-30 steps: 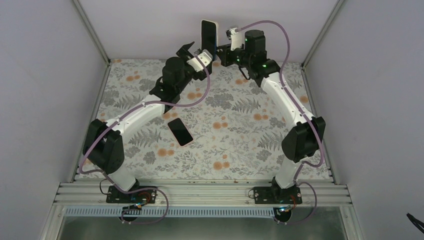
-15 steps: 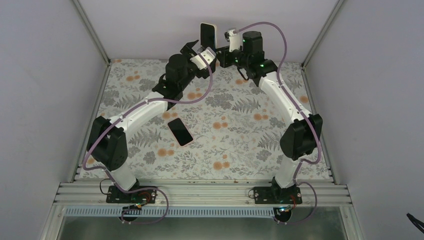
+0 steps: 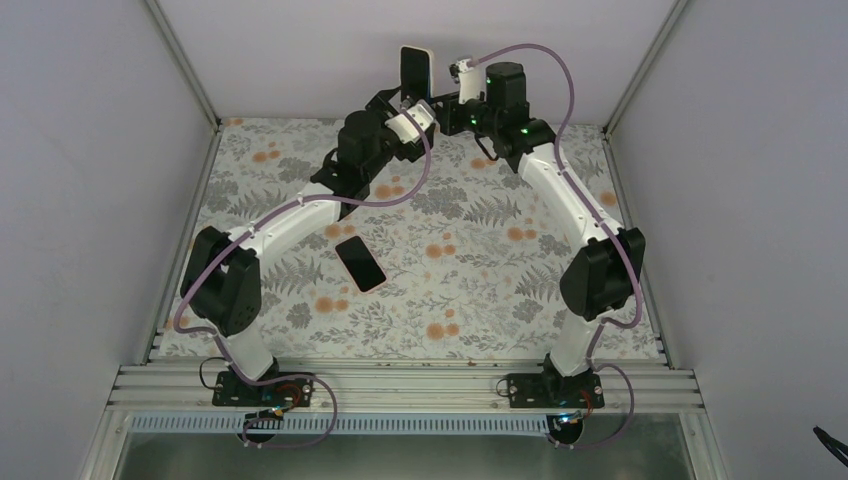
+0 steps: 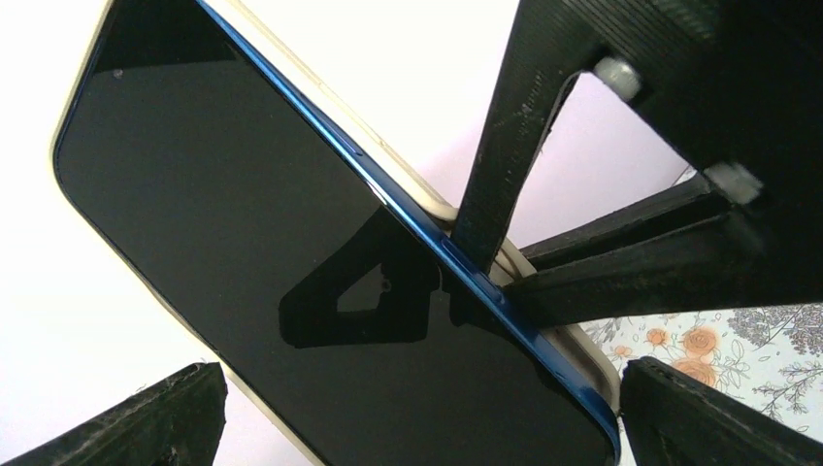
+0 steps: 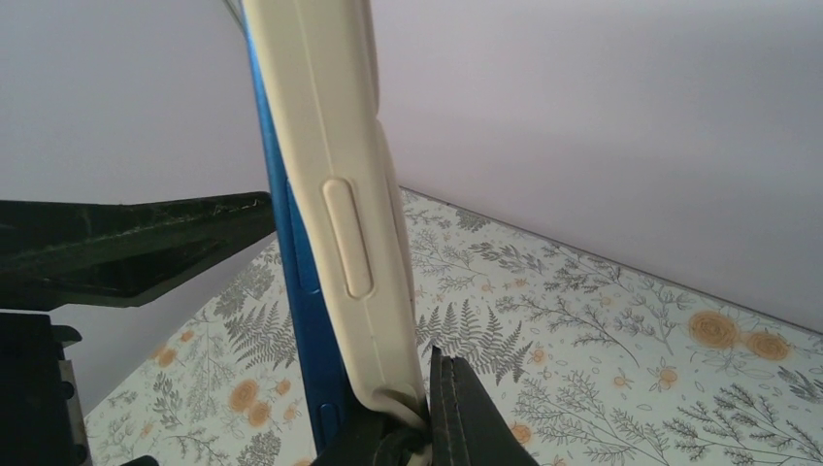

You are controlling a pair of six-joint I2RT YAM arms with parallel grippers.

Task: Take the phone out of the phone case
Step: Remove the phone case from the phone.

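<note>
At the back of the table the phone (image 3: pixel 413 70), with a black screen and blue frame, stands upright in the air inside a cream phone case (image 3: pixel 431 56). My right gripper (image 3: pixel 443 101) is shut on the case's right edge, near its lower end (image 5: pixel 388 388). There the case lip is pulled away from the blue phone frame (image 5: pixel 301 291). My left gripper (image 3: pixel 404 101) is open. Its fingertips (image 4: pixel 146 422) straddle the lower end of the phone screen (image 4: pixel 243 214) without touching it. The case rim (image 4: pixel 582 345) shows beside the blue edge.
A second dark phone (image 3: pixel 360 264) lies flat on the floral table cover (image 3: pixel 480 290), left of centre. Grey walls (image 3: pixel 300 50) close in the back and both sides, right behind the held phone. Both arm bases sit on the near rail (image 3: pixel 400 385).
My left gripper has moved right until its open jaws sit around the phone. The right gripper lowered the cased phone slightly and has held still since.
</note>
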